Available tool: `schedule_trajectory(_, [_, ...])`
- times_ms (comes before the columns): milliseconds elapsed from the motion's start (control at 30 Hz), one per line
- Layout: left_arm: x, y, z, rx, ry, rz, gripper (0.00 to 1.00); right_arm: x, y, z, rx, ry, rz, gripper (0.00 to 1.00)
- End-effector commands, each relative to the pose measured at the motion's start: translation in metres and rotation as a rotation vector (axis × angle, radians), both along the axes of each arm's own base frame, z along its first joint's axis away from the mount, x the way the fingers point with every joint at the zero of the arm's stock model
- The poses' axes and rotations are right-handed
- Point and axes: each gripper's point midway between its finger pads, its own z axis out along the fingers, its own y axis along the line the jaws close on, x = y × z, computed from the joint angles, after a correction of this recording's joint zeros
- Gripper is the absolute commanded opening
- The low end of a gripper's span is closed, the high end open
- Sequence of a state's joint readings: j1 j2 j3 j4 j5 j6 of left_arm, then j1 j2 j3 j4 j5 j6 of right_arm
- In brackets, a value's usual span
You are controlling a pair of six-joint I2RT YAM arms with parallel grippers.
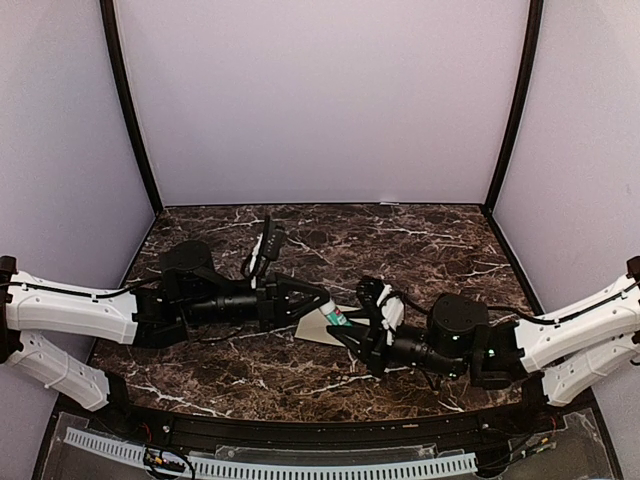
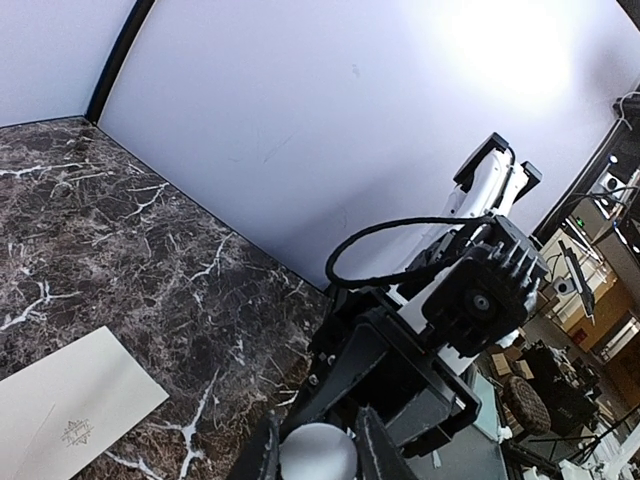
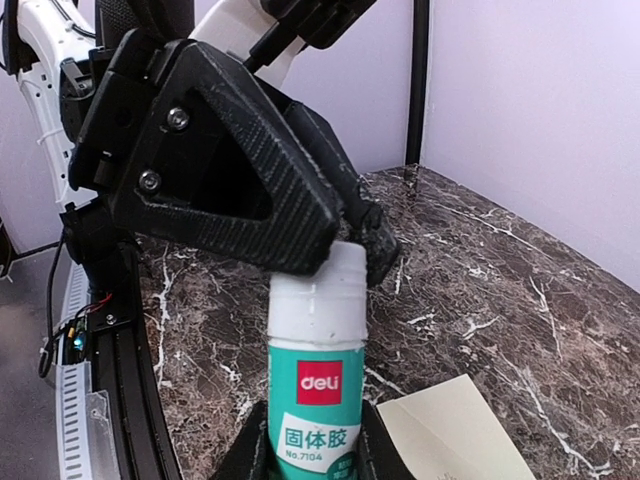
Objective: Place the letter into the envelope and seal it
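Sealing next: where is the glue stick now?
Top view, centre: the glue stick is held between both arms, the right gripper on its teal body, the left gripper on its white cap, by the envelope.

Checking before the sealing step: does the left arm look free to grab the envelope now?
Probably not. The left claw is closed on the white cap of the glue stick, while the right claw holds its body; the envelope lies on the table beneath. It would need to release first.
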State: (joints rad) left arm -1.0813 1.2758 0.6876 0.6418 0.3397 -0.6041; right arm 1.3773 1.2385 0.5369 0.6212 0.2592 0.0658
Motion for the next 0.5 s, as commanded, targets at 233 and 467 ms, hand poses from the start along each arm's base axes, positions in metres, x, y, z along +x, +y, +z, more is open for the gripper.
schedule_trajectory(233, [-0.018,-0.010,-0.016,0.040,0.041,-0.070,0.13,0.016,0.027,0.077,0.073,-0.122,-0.028,0.00])
schedule_trajectory(467, [-0.038,-0.013,-0.016,0.035,-0.008,-0.162,0.13,0.000,0.020,0.111,0.207,-0.045,0.187,0.00])
